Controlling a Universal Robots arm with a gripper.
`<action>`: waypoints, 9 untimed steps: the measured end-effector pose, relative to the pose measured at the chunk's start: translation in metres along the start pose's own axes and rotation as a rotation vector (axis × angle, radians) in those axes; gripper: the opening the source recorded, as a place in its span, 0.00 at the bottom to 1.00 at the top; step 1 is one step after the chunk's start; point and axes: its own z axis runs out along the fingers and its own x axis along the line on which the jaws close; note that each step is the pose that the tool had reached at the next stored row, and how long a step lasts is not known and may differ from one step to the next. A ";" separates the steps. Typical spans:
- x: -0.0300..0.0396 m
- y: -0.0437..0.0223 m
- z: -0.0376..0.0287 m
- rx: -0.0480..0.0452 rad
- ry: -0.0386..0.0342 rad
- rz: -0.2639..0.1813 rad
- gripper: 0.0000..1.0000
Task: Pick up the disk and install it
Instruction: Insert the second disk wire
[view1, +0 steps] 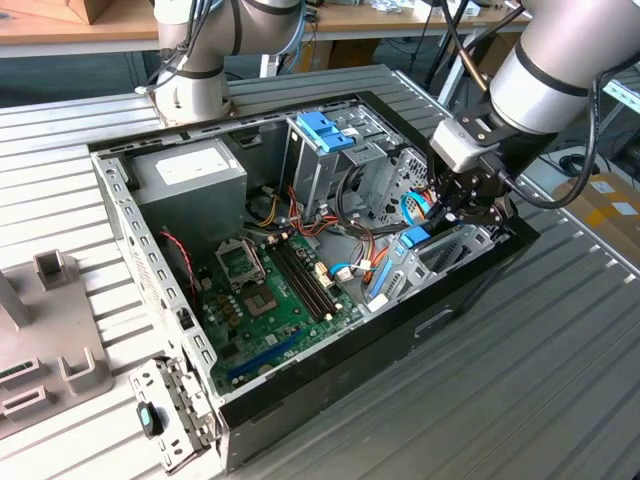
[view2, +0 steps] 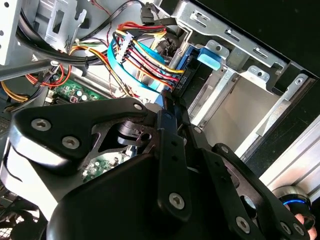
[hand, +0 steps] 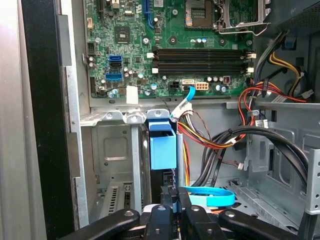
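Observation:
The disk (view1: 414, 238) stands on edge in the metal bay on the exterior view's right of the open computer case (view1: 120, 200). Its blue plastic carrier tab (hand: 162, 146) faces out, with the dark disk edge (view2: 192, 74) beside a bundle of coloured cables. My gripper (view1: 448, 212) reaches down into the case right at this bay. Its black fingers are closed on the disk, and the gripper (hand: 172, 194) tips are at the end of the disk. In the second wrist view the gripper (view2: 168, 102) tip touches the blue carrier edge. The carrier edge is clamped between the fingers.
The green motherboard (view1: 280, 290) lies on the case floor, with a grey power-supply box (view1: 190, 170) at the back. A tall drive cage with a blue clip (view1: 322, 130) stands mid-case. Cables (hand: 225, 137) crowd the bay. A second arm's base (view1: 195, 85) stands behind, and a grey fixture (view1: 50, 330) sits at the exterior view's left.

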 end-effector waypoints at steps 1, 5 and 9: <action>0.0000 0.0000 0.0000 0.0000 -0.0001 0.000 0.16; 0.0001 0.0001 0.0008 0.0002 -0.0013 0.000 0.24; 0.0000 0.0000 0.0002 0.0000 0.0000 0.000 0.36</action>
